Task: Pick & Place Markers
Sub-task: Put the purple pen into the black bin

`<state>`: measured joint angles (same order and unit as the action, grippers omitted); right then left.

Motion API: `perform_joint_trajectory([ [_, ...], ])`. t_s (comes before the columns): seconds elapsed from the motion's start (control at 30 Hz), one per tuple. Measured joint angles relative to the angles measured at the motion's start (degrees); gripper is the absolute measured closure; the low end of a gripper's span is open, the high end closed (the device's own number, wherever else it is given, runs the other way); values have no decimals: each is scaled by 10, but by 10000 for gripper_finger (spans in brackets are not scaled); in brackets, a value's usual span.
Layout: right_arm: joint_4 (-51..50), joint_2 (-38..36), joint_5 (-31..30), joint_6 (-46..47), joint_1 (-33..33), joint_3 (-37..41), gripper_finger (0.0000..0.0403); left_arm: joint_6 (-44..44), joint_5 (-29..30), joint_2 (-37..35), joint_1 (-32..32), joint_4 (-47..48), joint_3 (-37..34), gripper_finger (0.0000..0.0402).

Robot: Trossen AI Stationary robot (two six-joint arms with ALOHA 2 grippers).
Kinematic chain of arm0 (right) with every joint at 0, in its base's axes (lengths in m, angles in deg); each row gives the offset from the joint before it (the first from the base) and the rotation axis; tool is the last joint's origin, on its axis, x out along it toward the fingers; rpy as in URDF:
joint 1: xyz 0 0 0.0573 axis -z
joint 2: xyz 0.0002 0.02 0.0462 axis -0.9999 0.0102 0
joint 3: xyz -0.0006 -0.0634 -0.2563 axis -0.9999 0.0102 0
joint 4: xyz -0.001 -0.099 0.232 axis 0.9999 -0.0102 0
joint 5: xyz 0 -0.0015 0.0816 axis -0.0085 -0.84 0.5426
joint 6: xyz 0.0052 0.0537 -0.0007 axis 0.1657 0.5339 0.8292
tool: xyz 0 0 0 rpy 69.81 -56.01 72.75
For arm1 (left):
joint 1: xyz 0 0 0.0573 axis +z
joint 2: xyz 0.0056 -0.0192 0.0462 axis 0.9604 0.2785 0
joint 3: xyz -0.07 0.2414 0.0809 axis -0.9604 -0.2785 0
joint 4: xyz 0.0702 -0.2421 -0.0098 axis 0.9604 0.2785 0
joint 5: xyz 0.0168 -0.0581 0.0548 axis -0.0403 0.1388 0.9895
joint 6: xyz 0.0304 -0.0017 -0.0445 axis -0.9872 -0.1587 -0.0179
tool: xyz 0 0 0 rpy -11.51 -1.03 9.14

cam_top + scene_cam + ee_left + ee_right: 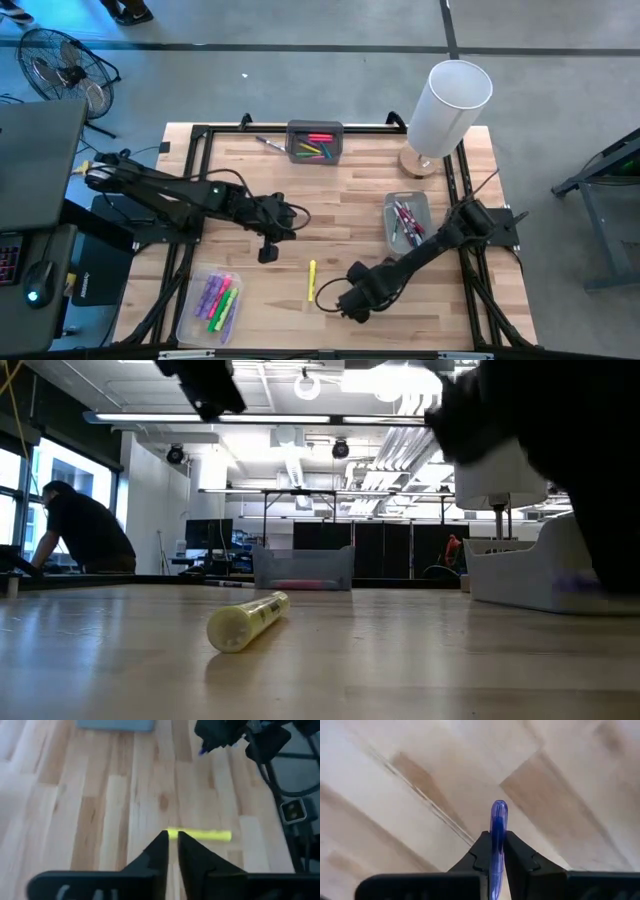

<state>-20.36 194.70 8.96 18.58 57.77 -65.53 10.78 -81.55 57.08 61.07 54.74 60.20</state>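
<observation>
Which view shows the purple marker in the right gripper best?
Right wrist view: the purple marker stands clamped between the right gripper fingers. The left wrist view shows only a distant purple tip; high and low views hide it.

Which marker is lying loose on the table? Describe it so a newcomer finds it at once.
Start at the wooden table and look to its near-centre, between the clear tray of markers on the left and the right gripper. The yellow marker lies alone on bare wood there. It is the only marker lying there outside a tray and outside any jaws.
</observation>
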Motion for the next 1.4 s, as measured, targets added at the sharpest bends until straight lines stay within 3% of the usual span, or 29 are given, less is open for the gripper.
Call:
perform_joint_trajectory([
  [0.23, 25, -113, -208, -15, -1, -6, 382, -2, -16, 55, 0, -61, 2, 271],
  [0.33, 50, -172, -305, -57, -2, -6, 381, -3, -53, 65, 0, -85, 8, 238],
  [0.47, 67, -250, -420, -126, -14, -7, 383, -2, -71, 64, 0, -172, 28, 224],
  [0.57, 78, -295, -467, -179, -14, -7, 377, -3, -44, 64, 0, -237, 50, 223],
  [0.73, 124, -341, -485, -288, -13, -7, 379, -54, 20, 63, 0, -312, 102, 223],
  [0.97, 229, -364, -487, -462, -10, -7, 375, -116, 38, 82, -1, -357, 125, 223],
  [1.1, 290, -366, -445, -549, 5, -7, 378, -121, 79, 101, -9, -408, 130, 223],
  [1.4, 322, -366, -416, -629, 26, -7, 377, -102, 138, 132, -15, -457, 128, 223],
])
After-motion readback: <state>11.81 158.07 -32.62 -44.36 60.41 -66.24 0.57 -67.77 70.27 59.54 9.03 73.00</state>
